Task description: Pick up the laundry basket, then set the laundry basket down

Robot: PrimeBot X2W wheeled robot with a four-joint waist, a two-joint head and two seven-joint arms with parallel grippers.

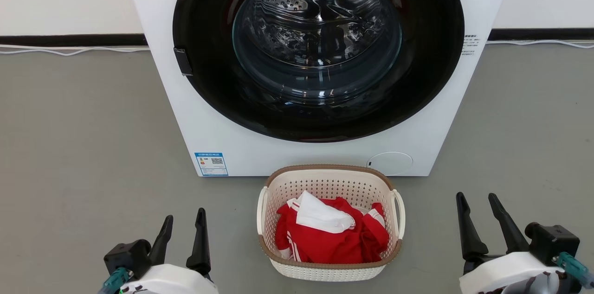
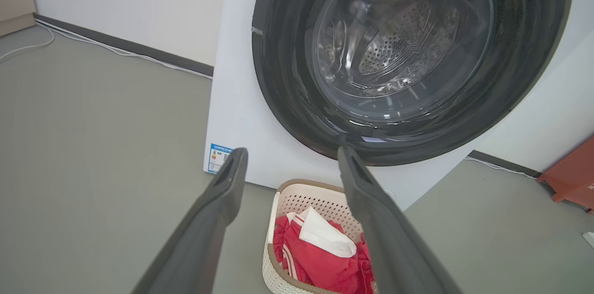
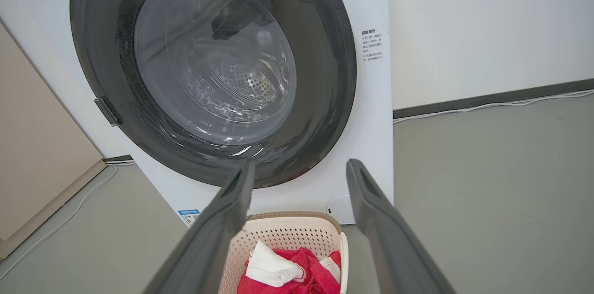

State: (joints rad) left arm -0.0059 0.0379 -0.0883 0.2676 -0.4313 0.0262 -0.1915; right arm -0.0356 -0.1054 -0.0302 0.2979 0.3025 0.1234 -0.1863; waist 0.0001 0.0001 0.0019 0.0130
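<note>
Cream-white perforated plastic laundry basket point(image 1: 327, 271), lower centre, holds red-and-white clothing point(image 1: 334, 238); large white front-loading washing machine point(image 1: 260, 145) stands directly behind. Left end effector point(image 1: 185, 214) and right end effector point(image 1: 475, 195) flank it, wide, empty.

The washing machine point(image 1: 162, 99) loses its top to the upper edge of the head view, and the print on its blue label point(image 1: 211, 164) is too small to read. Red clothing point(image 1: 334, 243) and a white cloth point(image 1: 320, 215) cover the floor of the basket point(image 1: 329, 168). In both wrist views the bottom edge cuts off the basket's near end. In the left one a dark finger point(image 2: 380, 220) hides its right side, and reddish-brown furniture point(image 2: 571, 182) is cut by the right edge.
</note>
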